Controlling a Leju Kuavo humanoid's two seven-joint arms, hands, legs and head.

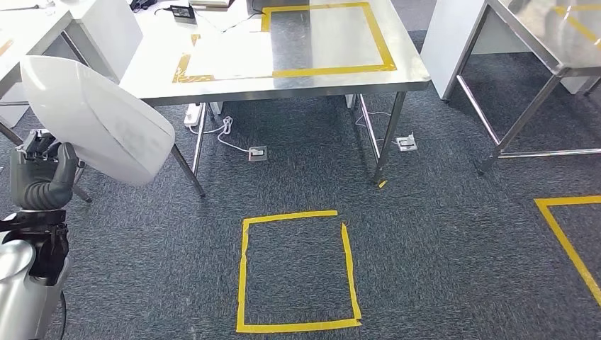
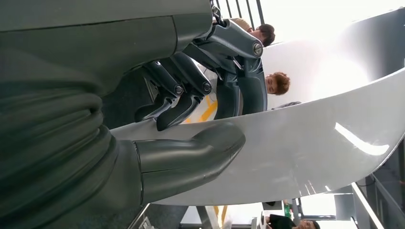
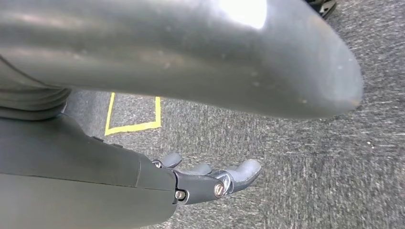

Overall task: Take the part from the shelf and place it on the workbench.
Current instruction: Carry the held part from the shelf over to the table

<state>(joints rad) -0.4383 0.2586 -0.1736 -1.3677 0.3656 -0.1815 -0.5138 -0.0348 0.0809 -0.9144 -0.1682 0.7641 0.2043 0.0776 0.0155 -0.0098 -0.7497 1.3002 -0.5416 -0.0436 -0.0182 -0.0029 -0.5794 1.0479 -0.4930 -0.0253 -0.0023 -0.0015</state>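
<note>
The robot's left hand (image 1: 40,176) holds a big white curved part (image 1: 99,120) up in the air at the left side of the head view. In the left wrist view, the thick grey thumb (image 2: 191,157) presses on one side of the part's smooth white shell (image 2: 305,157) and the dark fingers (image 2: 181,95) curl over its edge on the other side, so the hand grips the part. The part is off the ground and not on any table; it hangs in front of the near left corner of the shiny metal workbench (image 1: 319,71). That workbench has a square of yellow tape (image 1: 329,39) on its top, with a white sheet (image 1: 230,57) lying just beside the square. On the dark grey carpet (image 1: 439,234) in front of the workbench there is another square of yellow tape (image 1: 298,273). A white power strip (image 1: 193,115) with a cord lies on the floor under the table. The right hand (image 3: 210,179) hangs over the carpet with its fingers held out straight and apart, holding nothing. A few people (image 2: 274,83) can be seen far off behind the part in the left wrist view.
</note>
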